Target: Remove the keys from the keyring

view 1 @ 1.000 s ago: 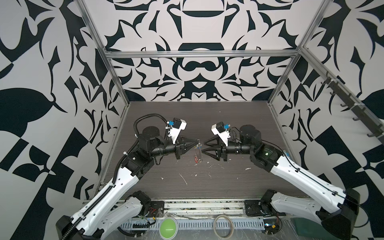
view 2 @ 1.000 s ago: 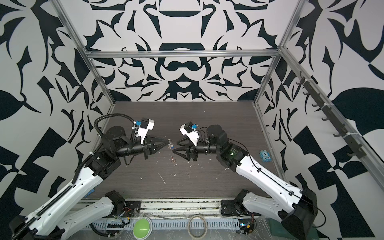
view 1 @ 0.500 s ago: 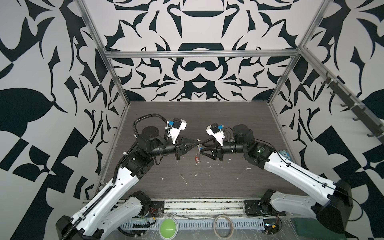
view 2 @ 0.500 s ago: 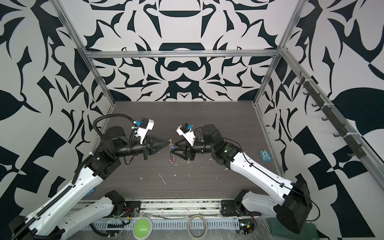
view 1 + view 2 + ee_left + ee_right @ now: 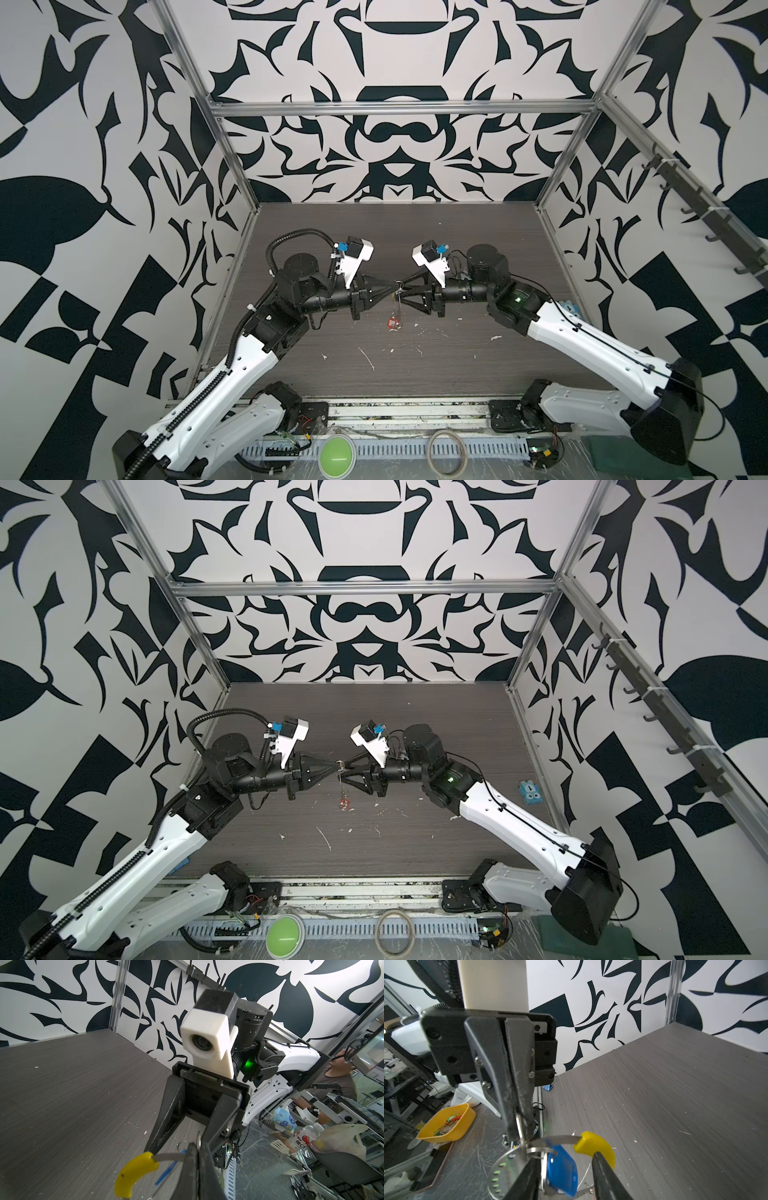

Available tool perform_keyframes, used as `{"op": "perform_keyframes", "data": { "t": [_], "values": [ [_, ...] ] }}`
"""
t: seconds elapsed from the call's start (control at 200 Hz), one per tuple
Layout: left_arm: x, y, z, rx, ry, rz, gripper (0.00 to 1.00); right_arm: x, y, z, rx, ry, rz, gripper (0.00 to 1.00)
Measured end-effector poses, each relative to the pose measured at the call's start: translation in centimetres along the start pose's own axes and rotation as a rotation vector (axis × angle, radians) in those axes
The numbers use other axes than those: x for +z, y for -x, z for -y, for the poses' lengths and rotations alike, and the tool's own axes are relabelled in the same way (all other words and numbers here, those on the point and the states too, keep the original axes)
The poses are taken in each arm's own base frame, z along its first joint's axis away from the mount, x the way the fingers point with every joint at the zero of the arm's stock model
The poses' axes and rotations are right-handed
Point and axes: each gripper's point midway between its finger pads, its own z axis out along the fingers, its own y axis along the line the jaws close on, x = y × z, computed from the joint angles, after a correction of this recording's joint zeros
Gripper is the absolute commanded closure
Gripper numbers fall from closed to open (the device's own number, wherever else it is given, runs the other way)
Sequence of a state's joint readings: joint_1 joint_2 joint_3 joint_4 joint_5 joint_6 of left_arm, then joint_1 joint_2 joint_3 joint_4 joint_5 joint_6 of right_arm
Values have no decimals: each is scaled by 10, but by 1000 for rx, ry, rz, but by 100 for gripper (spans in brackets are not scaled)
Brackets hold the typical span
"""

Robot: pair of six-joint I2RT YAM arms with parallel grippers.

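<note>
The keyring (image 5: 558, 1138), a thin grey wire loop with a yellow sleeve (image 5: 596, 1145), is held in the air above the middle of the tabletop (image 5: 415, 241), its wire pinched in the left claw (image 5: 390, 285), whose jaws are pressed together on it. The right claw (image 5: 402, 289) is seen tip to tip with it, jaws spread, with the blue-tagged keys (image 5: 562, 1167) on the keyring between them and one finger against the sleeve. The red-tagged keys (image 5: 391, 322) are shown dangling below the keyring; whether the tabletop is touched cannot be told.
</note>
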State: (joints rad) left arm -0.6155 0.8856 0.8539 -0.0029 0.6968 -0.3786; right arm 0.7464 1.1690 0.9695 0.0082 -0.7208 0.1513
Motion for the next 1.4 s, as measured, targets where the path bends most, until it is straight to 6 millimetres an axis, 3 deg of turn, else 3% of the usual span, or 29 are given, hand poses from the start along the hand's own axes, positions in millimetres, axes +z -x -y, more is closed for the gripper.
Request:
{"op": "perform_keyframes", "data": {
  "t": [0.2,0.815,1.4],
  "values": [
    [0,1,-2,-4,7,7,100,2,0,-4,-3,27,-4,100],
    [1,-2,-13,-45,-19,159,100,22,0,-10,-11,64,-17,100],
    [-9,12,0,-30,-109,310,100,19,16,-19,-45,101,134,100]
  ]
}}
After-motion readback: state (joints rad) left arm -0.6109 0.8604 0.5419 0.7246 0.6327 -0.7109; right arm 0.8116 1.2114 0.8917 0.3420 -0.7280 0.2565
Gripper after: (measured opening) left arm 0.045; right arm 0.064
